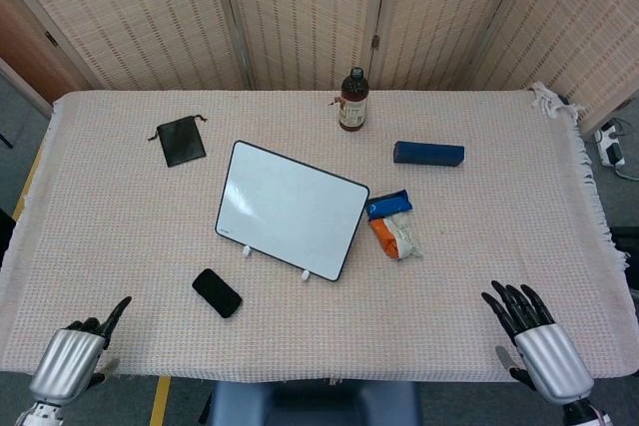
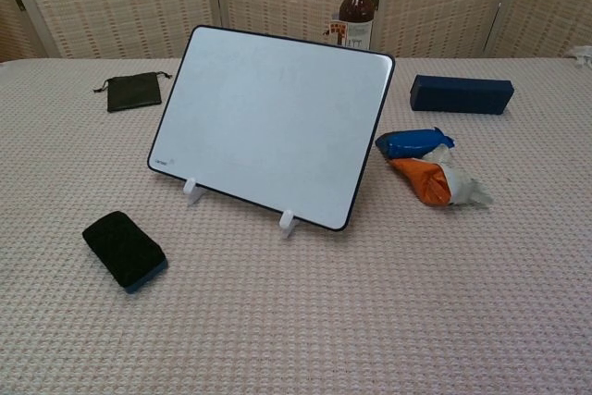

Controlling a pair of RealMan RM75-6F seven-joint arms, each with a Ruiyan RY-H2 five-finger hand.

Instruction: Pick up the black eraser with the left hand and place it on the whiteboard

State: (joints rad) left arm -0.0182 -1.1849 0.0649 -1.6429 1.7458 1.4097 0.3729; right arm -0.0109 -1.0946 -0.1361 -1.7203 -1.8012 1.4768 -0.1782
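The black eraser (image 1: 217, 292) lies flat on the tablecloth, just in front of the whiteboard's left corner; the chest view shows its blue underside (image 2: 124, 249). The whiteboard (image 1: 292, 209) stands tilted on two small white feet in the middle of the table (image 2: 273, 122). My left hand (image 1: 75, 351) hovers at the table's front left edge, well left of and nearer than the eraser, holding nothing, with one finger stretched out. My right hand (image 1: 529, 331) sits at the front right edge, fingers spread and holding nothing. Neither hand shows in the chest view.
A dark pouch (image 1: 181, 140) lies at the back left. A brown bottle (image 1: 351, 100) stands behind the board and a dark blue box (image 1: 428, 154) lies to its right. Blue and orange snack packets (image 1: 394, 226) lie beside the board's right edge.
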